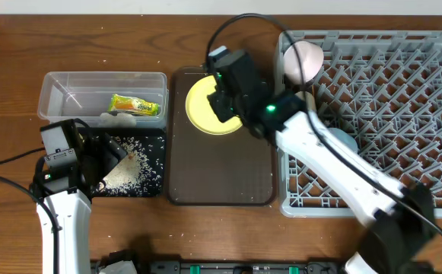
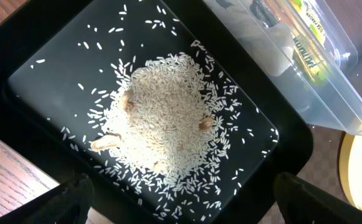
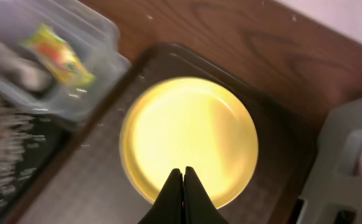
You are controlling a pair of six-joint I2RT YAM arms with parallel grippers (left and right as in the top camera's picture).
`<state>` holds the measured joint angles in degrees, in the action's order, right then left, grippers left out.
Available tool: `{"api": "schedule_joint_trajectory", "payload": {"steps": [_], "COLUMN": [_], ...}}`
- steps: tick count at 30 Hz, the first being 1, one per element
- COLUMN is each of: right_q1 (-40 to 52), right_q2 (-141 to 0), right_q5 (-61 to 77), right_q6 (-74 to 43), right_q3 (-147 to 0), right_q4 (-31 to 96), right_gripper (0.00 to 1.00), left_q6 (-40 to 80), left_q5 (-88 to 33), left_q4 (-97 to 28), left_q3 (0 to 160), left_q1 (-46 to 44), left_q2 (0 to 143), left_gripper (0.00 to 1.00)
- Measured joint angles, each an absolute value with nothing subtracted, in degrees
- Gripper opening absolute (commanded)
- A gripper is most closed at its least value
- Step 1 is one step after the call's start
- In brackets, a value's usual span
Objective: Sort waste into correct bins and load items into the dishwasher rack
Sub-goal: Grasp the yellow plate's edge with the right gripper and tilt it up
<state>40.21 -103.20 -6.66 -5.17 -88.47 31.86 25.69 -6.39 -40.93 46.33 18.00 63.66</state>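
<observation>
My left gripper (image 1: 110, 156) (image 2: 184, 183) is open and empty, hovering over the black tray (image 1: 154, 184) (image 2: 56, 62), which holds a heap of white rice (image 1: 125, 171) (image 2: 165, 124). The clear tub (image 1: 103, 76) behind it holds the snack wrapper (image 1: 135, 105) (image 2: 311, 43) (image 3: 56, 53) and a white tissue (image 1: 120, 116). My right gripper (image 1: 222, 106) (image 3: 183, 171) is shut and empty high above the yellow plate (image 1: 201, 106) (image 3: 190, 130). The grey rack (image 1: 403, 106) holds the pinkish-white bowl (image 1: 303, 59) and the light blue bowl (image 1: 341, 141). Chopsticks are out of view.
The yellow plate lies at the far end of the dark brown serving tray (image 1: 221, 175), between the bins and the rack. A few brownish bits (image 2: 106, 142) lie in the rice. My right arm reaches across the rack's left edge.
</observation>
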Motion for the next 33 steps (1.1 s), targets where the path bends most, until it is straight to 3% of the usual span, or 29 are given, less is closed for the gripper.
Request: {"api": "schedule_joint_trajectory", "payload": {"steps": [14,33], "right_q1": [40.10,43.48], "right_q2": [-119.98,-121.73], "right_q5": [-6.79,3.73], "right_q6": [-5.17,-5.17], "right_q3": [-88.44,-88.47], "right_q4": [29.21,42.70], "right_gripper": [0.01,0.01], "left_q6": [25.69,25.69], "left_q5": [-6.39,-6.39], "left_q4": [-40.91,-40.95], "left_q3": [46.33,46.33], "left_q1": [18.00,18.00], "left_q2": [63.66,63.66], "left_gripper": [0.95,0.95]}}
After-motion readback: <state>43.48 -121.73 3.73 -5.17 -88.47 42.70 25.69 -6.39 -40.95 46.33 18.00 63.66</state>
